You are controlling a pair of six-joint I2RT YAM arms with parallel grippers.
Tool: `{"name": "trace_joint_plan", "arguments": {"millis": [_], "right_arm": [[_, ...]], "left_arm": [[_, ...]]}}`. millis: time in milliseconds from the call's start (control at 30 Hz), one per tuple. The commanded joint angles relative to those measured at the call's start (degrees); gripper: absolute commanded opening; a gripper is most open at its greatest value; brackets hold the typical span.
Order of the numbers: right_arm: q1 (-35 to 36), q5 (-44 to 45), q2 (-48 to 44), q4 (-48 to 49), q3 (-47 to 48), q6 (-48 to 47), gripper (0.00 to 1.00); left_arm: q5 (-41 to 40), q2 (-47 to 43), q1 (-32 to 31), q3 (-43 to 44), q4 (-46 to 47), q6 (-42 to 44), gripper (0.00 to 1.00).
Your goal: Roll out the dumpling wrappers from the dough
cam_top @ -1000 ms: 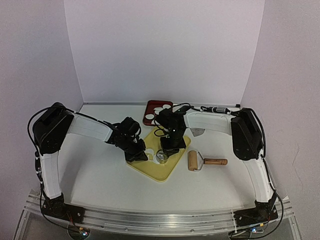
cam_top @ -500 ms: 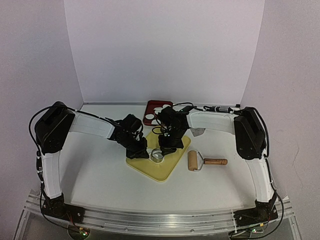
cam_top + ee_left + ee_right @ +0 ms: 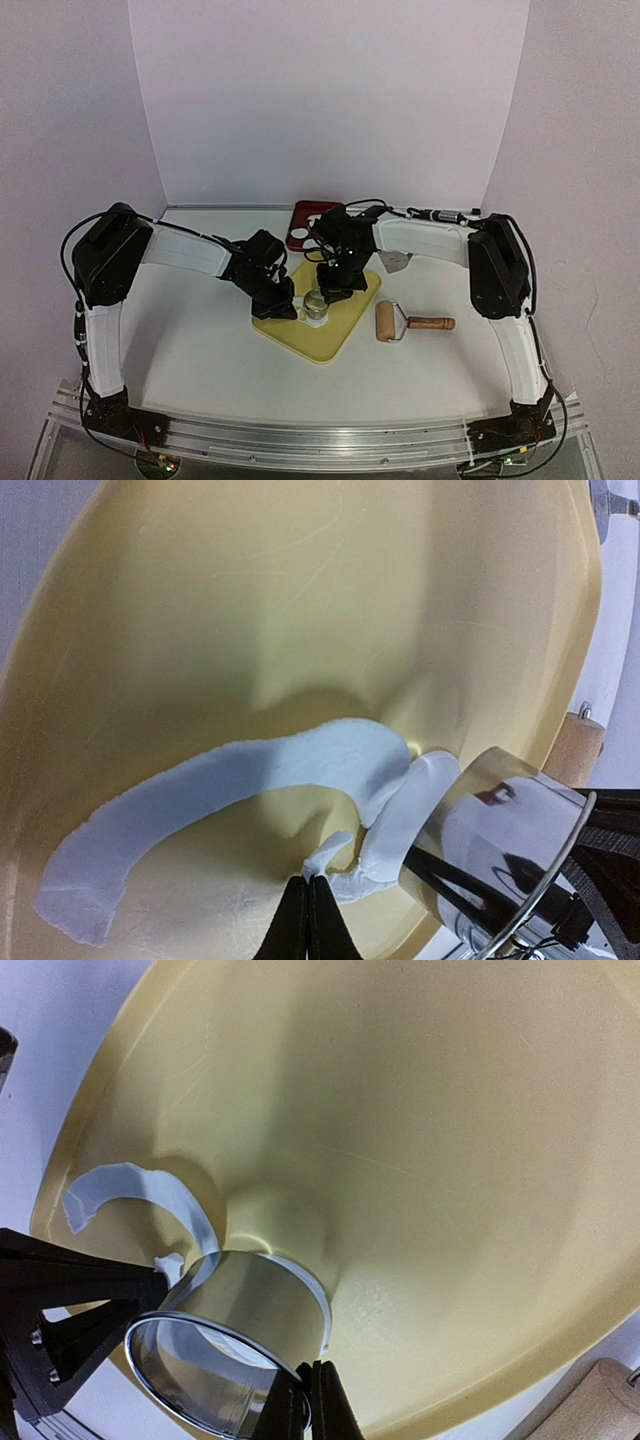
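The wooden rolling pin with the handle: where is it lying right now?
In the top view the wooden rolling pin lies on the white table, just right of the yellow cutting board, its handle pointing right.

We see the left gripper (image 3: 283,309) and right gripper (image 3: 330,292) flanking the metal ring (image 3: 317,305) on the yellow board (image 3: 325,342), with the rolling pin (image 3: 400,322) to the right.

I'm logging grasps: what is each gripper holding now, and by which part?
The right gripper pinches the metal ring cutter by its rim. The left gripper pinches the curled dough scrap at its end beside the cutter.
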Motion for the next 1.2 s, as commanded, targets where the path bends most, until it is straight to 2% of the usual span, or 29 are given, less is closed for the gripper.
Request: {"name": "trace_joint_plan", "arguments": {"millis": [0, 433, 1167], "right_arm": [[0.68, 0.06, 1.72, -2.26, 2.06, -0.93, 0.00], [1.39, 0.53, 1.50, -4.53, 2.13, -0.65, 0.00], [1.47, 3.64, 6.73, -6.85, 5.46, -3.20, 0.00]], "left_arm": [[0.69, 0.36, -0.23, 2.12, -0.52, 0.86, 0.00], [0.78, 0.50, -0.23, 1.68, 0.07, 0.01, 0.00], [0.73, 0.09, -0.32, 1.08, 0.70, -0.78, 0.00]]}}
